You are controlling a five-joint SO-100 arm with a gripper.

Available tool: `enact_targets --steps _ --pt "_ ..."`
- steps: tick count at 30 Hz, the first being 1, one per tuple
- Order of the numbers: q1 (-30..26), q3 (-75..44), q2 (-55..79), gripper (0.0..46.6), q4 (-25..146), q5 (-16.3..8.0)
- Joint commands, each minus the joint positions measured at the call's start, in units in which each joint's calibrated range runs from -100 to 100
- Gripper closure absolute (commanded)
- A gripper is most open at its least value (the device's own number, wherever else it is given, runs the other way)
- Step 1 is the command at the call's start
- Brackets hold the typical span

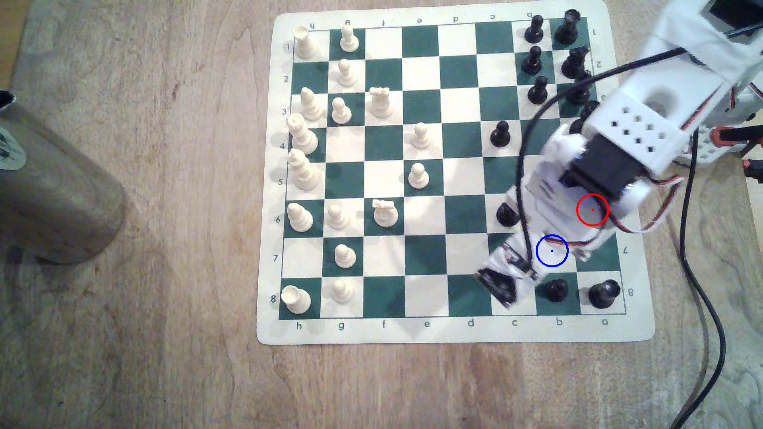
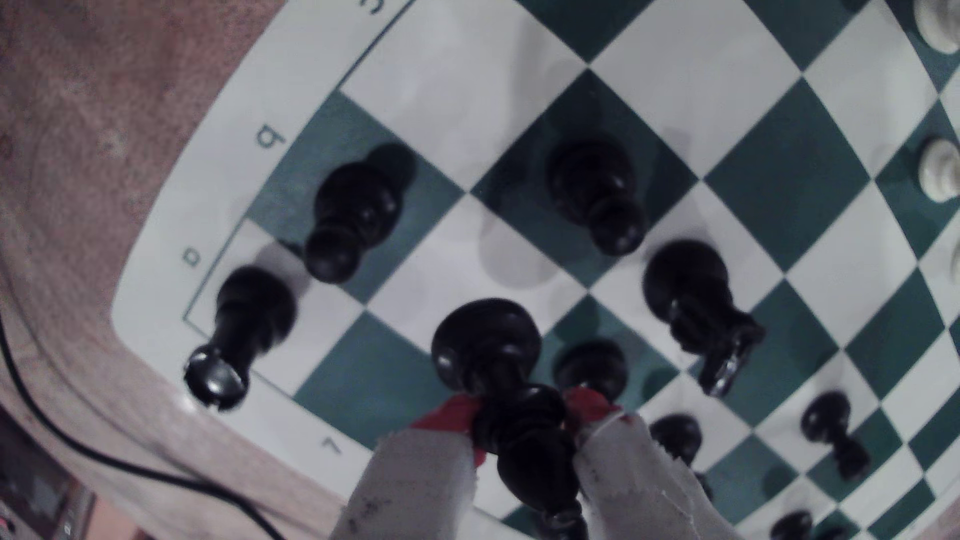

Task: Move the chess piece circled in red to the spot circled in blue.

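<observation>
Claw (image 2: 524,420) clamped on the piece (image 2: 498,384), we were mid-carry, and next we judged it needed lowering onto the blue-ringed spot (image 1: 558,259).

Warm, soft indoor light lies over the pale wooden tabletop (image 1: 165,247), dim toward the exterior view's left edge. The green-and-cream vinyl chess mat (image 1: 454,330) looks slightly washed out, with faint short shadows beside the cream plastic pieces (image 1: 418,175). The white robot arm (image 1: 644,123) smears with motion blur. In the wrist view the board's lines bow strongly at the edges, the glossy black chess piece (image 2: 519,415) carries small glints, and the cloth-wrapped, red-tipped fingers (image 2: 415,467) are out of focus.
</observation>
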Motion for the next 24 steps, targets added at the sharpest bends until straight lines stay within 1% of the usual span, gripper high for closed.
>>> enact_targets --steps 1,5,9,18,24 --pt "1.3 -4.0 1.1 46.4 -1.1 0.2" --pt "1.5 -3.8 2.0 46.4 -1.2 0.1" --pt "-0.3 -3.4 3.4 46.4 -2.4 -0.2" --pt "0.6 -2.6 3.9 46.2 -2.4 -0.1" --pt "-0.3 -0.6 4.4 46.1 -3.1 -0.2"
